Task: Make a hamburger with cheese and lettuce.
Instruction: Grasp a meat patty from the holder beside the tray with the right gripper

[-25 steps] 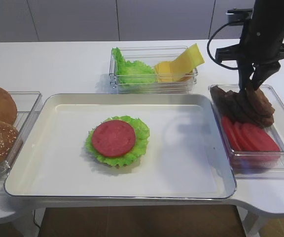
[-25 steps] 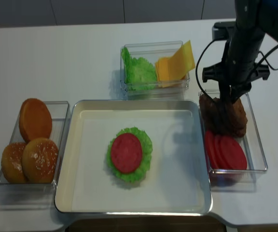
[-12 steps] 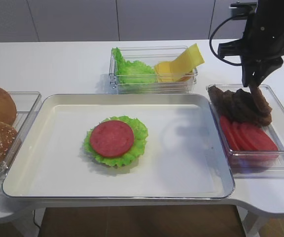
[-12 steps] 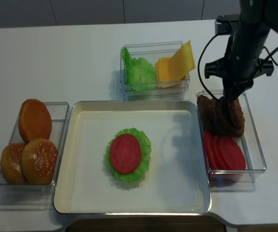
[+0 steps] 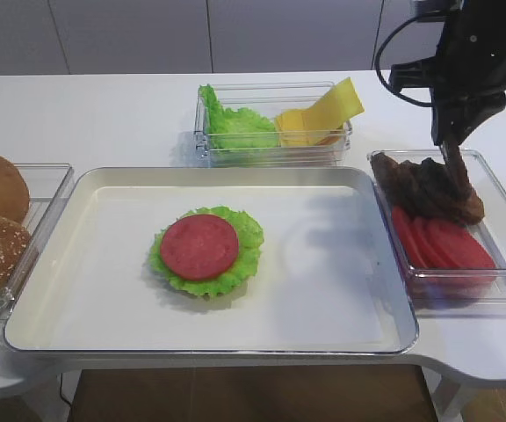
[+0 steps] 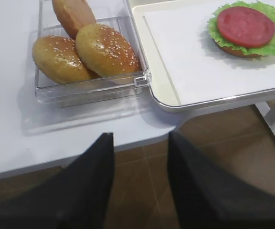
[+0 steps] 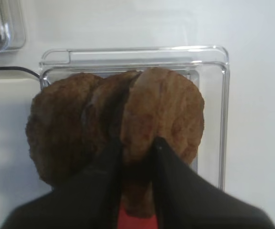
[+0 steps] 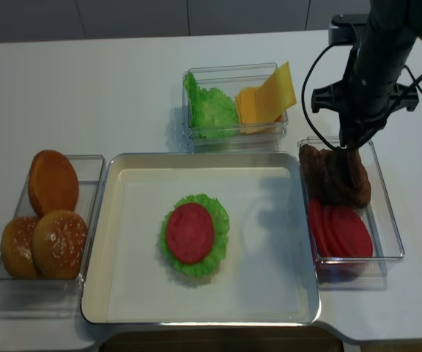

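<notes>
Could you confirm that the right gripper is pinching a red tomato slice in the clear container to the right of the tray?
Not quite: the right gripper is pinching a brown patty, not a red slice, in that clear container right of the tray. The right wrist view shows its fingers closed on the patty's edge.

In the right wrist view the pincer's (image 7: 136, 157) fingers cover the gripped patty's (image 7: 163, 112) lower middle, and the frame's bottom edge crops only the fingers.
</notes>
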Controlling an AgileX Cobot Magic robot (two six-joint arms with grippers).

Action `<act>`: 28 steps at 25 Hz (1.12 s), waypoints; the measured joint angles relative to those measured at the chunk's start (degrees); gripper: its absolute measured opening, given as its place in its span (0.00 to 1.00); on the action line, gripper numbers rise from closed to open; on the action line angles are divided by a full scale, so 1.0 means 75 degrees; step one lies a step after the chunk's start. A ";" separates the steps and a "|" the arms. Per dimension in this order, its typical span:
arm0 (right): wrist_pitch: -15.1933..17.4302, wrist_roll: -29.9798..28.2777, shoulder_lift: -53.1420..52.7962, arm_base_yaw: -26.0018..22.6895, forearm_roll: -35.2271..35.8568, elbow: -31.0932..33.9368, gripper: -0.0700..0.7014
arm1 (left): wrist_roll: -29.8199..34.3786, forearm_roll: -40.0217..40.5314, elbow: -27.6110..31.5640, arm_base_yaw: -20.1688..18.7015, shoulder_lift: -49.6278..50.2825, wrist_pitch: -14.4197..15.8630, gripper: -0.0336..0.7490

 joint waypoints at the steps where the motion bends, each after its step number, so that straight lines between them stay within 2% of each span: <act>1: 0.0000 0.0000 -0.0039 0.0000 0.0000 0.0000 0.29 | 0.0000 0.0000 0.0000 0.0000 0.0000 0.0000 0.40; 14: 0.0013 0.0013 -0.0699 0.0000 0.0121 0.0000 0.27 | 0.0000 0.0000 0.0000 0.0000 0.0000 0.0000 0.40; 21: 0.0043 0.0013 -0.1109 0.0000 0.0169 0.0775 0.27 | 0.0000 0.0000 0.0000 0.0000 0.0000 0.0000 0.40; 28: 0.0043 0.0013 -0.1490 0.0000 0.0492 0.0801 0.27 | 0.0000 0.0000 0.0000 0.0000 0.0000 0.0000 0.40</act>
